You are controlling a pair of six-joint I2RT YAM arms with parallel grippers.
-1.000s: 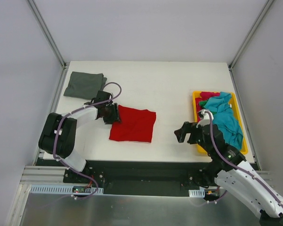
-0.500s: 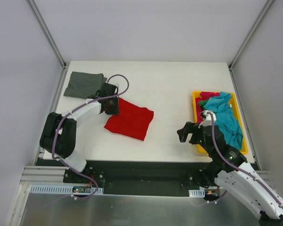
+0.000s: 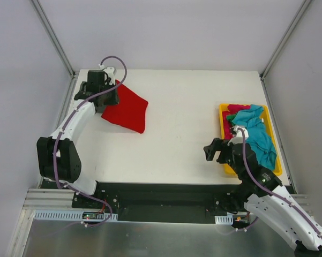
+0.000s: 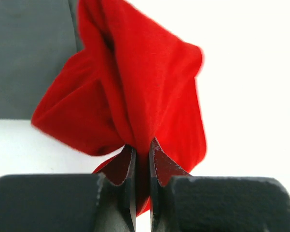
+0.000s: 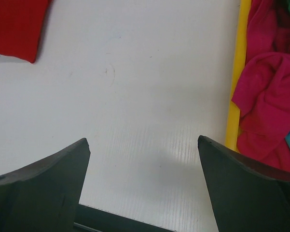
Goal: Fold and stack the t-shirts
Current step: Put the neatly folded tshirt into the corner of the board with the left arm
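My left gripper (image 3: 107, 99) is shut on a bunched edge of the bright red t-shirt (image 3: 126, 110) at the table's far left and holds it up, with the cloth trailing to the right. In the left wrist view the jaws (image 4: 141, 145) pinch the red t-shirt (image 4: 135, 82), and the dark grey t-shirt (image 4: 29, 58) lies flat behind it. My right gripper (image 3: 211, 152) is open and empty near the front edge, left of the tray; it also shows in the right wrist view (image 5: 142, 140). Turquoise (image 3: 255, 134), pinkish-red (image 3: 238, 108) and green (image 3: 231, 118) t-shirts lie heaped in the tray.
The yellow plastic tray (image 3: 223, 120) stands at the right edge of the white table (image 3: 187, 101). In the right wrist view its rim (image 5: 236, 72) is close to the right finger, with the pinkish-red t-shirt (image 5: 270, 96) inside. Metal frame posts stand at the back corners.
My left gripper has lifted the red t-shirt from the table's middle left and carried it back and left, over the dark grey t-shirt. The right arm has barely moved.
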